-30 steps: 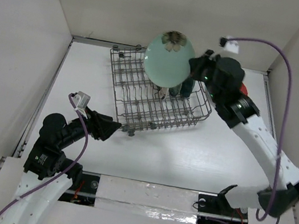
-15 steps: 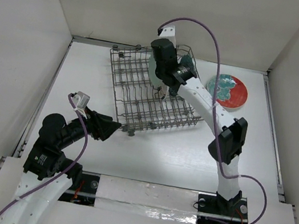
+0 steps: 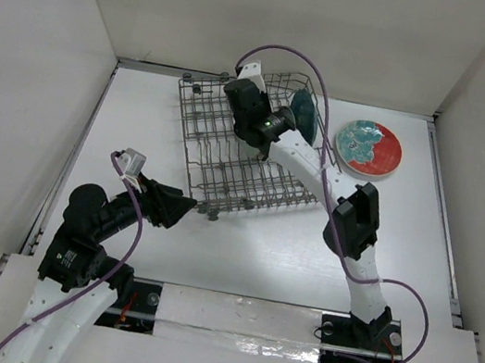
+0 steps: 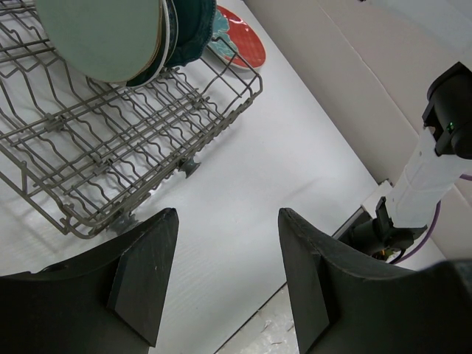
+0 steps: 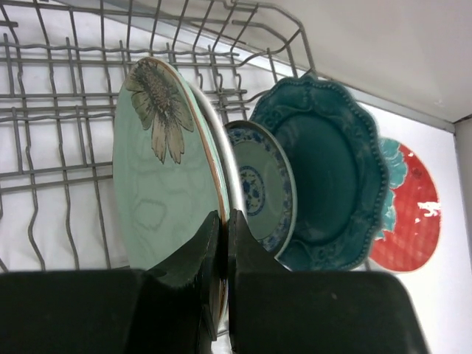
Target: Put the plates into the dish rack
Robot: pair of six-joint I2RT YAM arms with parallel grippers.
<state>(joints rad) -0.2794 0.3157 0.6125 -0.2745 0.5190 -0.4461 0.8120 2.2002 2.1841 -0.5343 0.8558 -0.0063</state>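
The grey wire dish rack (image 3: 192, 159) stands at the back centre of the table. My right gripper (image 5: 224, 221) is shut on the rim of the pale mint green plate (image 5: 158, 192), which stands upright in the rack (image 5: 59, 81). Behind it stand the white plate's rim (image 5: 231, 173), the small blue patterned plate (image 5: 259, 184) and the dark teal scalloped plate (image 5: 332, 184). The half red half teal plate (image 3: 369, 147) lies flat on the table right of the rack. My left gripper (image 3: 180, 203) is open and empty, high by the rack's near corner.
White walls enclose the table on the left, back and right. The right arm (image 3: 349, 219) stretches from its base across the rack's right side. The left wrist view shows the rack's near corner foot (image 4: 188, 166) and the right arm's base (image 4: 428, 169).
My right arm swung left and down, bringing the mint plate from above the rack into it. The red and teal plate came into view. The left arm has not moved.
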